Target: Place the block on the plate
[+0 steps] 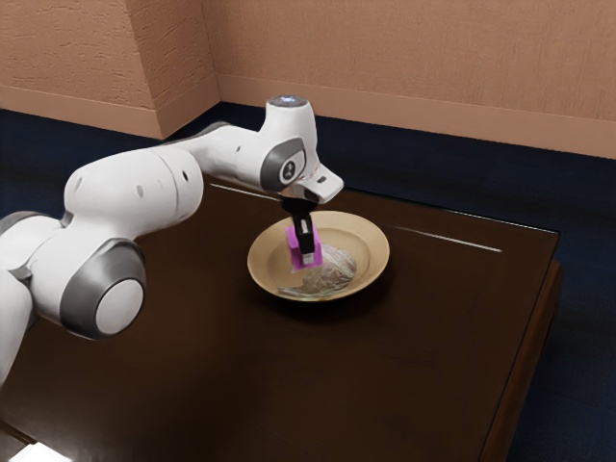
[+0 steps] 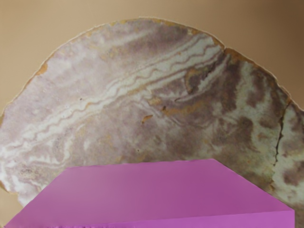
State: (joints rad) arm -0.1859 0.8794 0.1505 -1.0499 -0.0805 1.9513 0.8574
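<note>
One magenta block [image 1: 293, 252] is with us, pinched in our pincer [image 1: 307, 258] inside the rim of the plate [image 1: 373, 248] on the desk [image 1: 423, 337]. In the wrist view it stands out against the marbled patch [image 2: 142, 95] of the plate's middle. We judge the carrying done and the setting down in hand; whether the block's underside touches the plate, we cannot tell. Next we should ease down until the plate bears it, keeping it level, then spread the pincer and lift straight away without dragging it.
</note>
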